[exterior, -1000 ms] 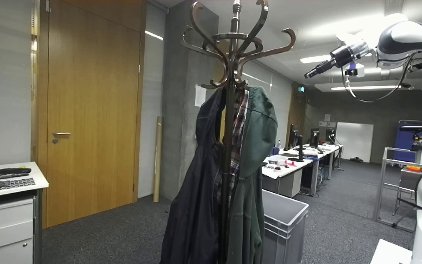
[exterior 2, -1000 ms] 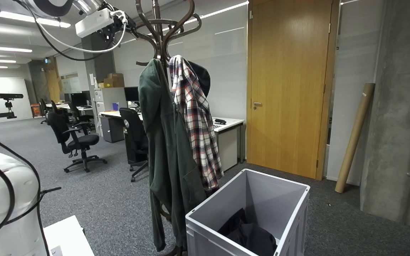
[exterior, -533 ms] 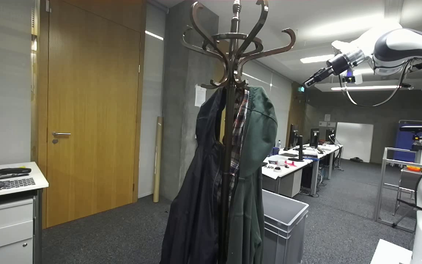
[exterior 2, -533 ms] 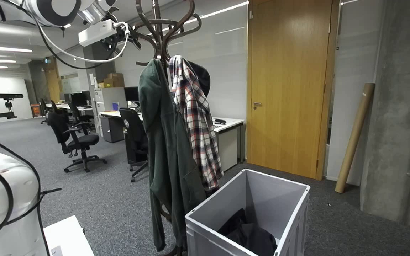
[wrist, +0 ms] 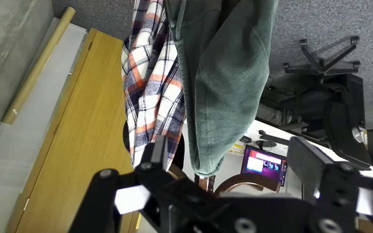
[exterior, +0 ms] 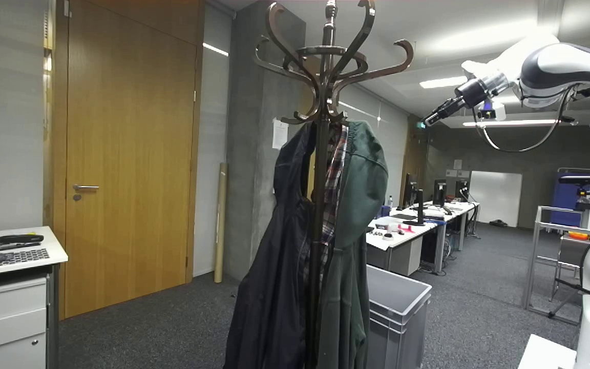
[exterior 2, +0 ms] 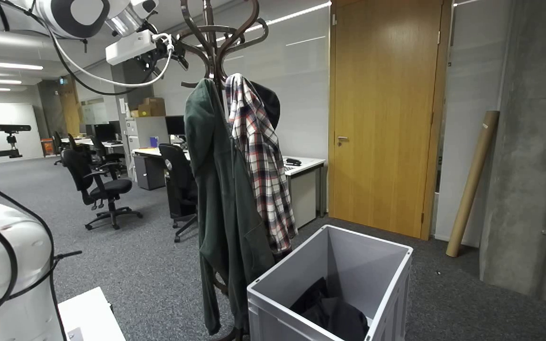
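Okay, fingers (wrist: 307,161) first: I have them spread wide, nothing between them, no contact that I can make out. Straight ahead in my wrist view, which reads upside down, hangs the nearest garment, a green jacket (wrist: 235,84), on the coat stand (exterior: 320,174). Looks hooked near its top, so its own weight likely draws the rest into long folds. Checked shirt (wrist: 160,77) hangs right beside it, partly covered by the green edge; presumably on a neighbouring hook, catch point hidden. Dark jacket (exterior: 279,266) is round the far side of the pole, probably spread onto another hook. Low down, grey crate (exterior 2: 368,265) stands next to the stand, open side up; dark cloth (exterior 2: 332,310) lies slumped at the bottom, limp, the walls likely containing it. Further off, wooden door (exterior 2: 379,118), shut. Cardboard tube (exterior 2: 472,184) stands tilted near it, presumably propped by the wall (exterior 2: 474,57) behind.
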### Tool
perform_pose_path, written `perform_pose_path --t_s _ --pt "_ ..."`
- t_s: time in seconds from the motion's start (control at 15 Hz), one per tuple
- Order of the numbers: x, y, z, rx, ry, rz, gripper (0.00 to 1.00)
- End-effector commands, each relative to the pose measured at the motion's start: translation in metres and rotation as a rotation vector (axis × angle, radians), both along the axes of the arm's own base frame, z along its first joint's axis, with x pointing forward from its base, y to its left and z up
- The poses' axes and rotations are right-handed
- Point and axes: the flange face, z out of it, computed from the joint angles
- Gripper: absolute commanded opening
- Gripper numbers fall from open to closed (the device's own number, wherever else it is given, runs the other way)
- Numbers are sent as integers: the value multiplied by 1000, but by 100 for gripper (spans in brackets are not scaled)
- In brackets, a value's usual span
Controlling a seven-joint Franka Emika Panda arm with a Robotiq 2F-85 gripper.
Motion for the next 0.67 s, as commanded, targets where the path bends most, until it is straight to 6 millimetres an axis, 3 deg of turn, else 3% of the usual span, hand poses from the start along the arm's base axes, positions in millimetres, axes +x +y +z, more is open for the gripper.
perform_pose_path --t_s 0.0,0.6 --pt "1 2 -5 -6 7 -16 100" --pt "8 7 -33 -66 4 -20 100"
